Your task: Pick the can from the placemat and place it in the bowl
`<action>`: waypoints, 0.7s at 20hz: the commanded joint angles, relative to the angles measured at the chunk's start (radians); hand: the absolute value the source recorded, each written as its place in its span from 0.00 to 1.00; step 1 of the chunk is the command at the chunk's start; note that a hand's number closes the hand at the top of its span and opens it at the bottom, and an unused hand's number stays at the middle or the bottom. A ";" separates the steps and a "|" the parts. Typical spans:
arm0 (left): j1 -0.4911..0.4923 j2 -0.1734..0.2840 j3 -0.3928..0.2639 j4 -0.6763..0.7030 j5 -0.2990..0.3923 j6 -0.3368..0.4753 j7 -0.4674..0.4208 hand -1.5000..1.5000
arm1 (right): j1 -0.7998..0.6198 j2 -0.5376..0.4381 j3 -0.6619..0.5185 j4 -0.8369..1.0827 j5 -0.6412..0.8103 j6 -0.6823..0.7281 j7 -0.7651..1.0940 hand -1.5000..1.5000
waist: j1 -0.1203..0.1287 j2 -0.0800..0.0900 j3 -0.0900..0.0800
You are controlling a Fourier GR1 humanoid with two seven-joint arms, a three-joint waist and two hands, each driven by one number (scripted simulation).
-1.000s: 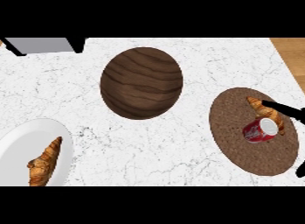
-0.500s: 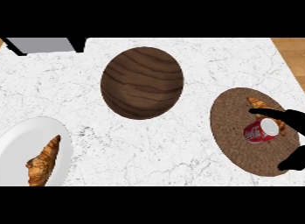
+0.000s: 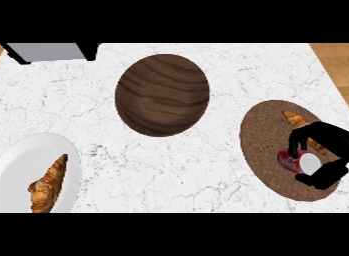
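The right robot hand [image 3: 326,145] has closed in over the last second: a second ago we saw its fingers stretched above the small red can with a white end [image 3: 299,162], now they curl down over the can's far side with the thumb part below it, so we read it as grasping the can, or about to. The can stands on its base, tipped a little, still on the round brown woven placemat [image 3: 262,135] at the counter's right, partly hidden by the black fingers. We see no lift yet; the can has only shifted a little toward us. Just beyond the fingers a small golden croissant [image 3: 294,119] shares the placemat, close enough that a lift could nudge it. The dark brown wooden bowl [image 3: 162,95] is well apart, up and to the left across the white marbled counter [image 3: 169,165], holding nothing we can see. So we judge the grasp step nearly done, and lift, carry and drop all left. At the far lower left a white plate [image 3: 14,170] holds a larger croissant [image 3: 50,181]. A grey box-like item [image 3: 48,50] sits at the top left edge. The left robot hand does not show.
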State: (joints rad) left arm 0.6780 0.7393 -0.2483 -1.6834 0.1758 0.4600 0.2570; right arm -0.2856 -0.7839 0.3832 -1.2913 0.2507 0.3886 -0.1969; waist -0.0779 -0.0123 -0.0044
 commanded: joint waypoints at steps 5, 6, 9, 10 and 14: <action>-0.282 -0.054 0.061 -0.207 -0.005 0.020 -0.148 0.50 | -0.037 0.099 0.020 0.001 0.027 -0.069 0.037 1.00 | -0.031 -0.012 0.000; -0.258 -0.051 0.047 -0.200 -0.015 0.016 -0.154 0.50 | -0.055 0.160 0.038 0.001 0.037 -0.093 0.103 1.00 | -0.002 -0.013 -0.004; -0.186 -0.023 0.028 -0.166 -0.029 0.007 -0.128 0.50 | -0.090 0.260 0.059 0.001 0.049 -0.135 0.218 1.00 | 0.033 -0.023 -0.013; -0.164 -0.013 0.020 -0.150 -0.035 0.001 -0.120 0.50 | -0.095 0.282 0.065 0.007 0.054 -0.144 0.246 1.00 | 0.041 -0.023 -0.016; -0.174 -0.016 0.011 -0.157 -0.040 -0.006 -0.131 0.50 | -0.153 0.397 0.077 0.014 0.085 -0.218 0.373 1.00 | 0.064 -0.033 -0.020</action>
State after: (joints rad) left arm 0.6665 0.7536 -0.2704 -1.7043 0.1394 0.4453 0.2232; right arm -0.3943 -0.4881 0.4465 -1.2840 0.3134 0.2295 0.0663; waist -0.0194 -0.0314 -0.0255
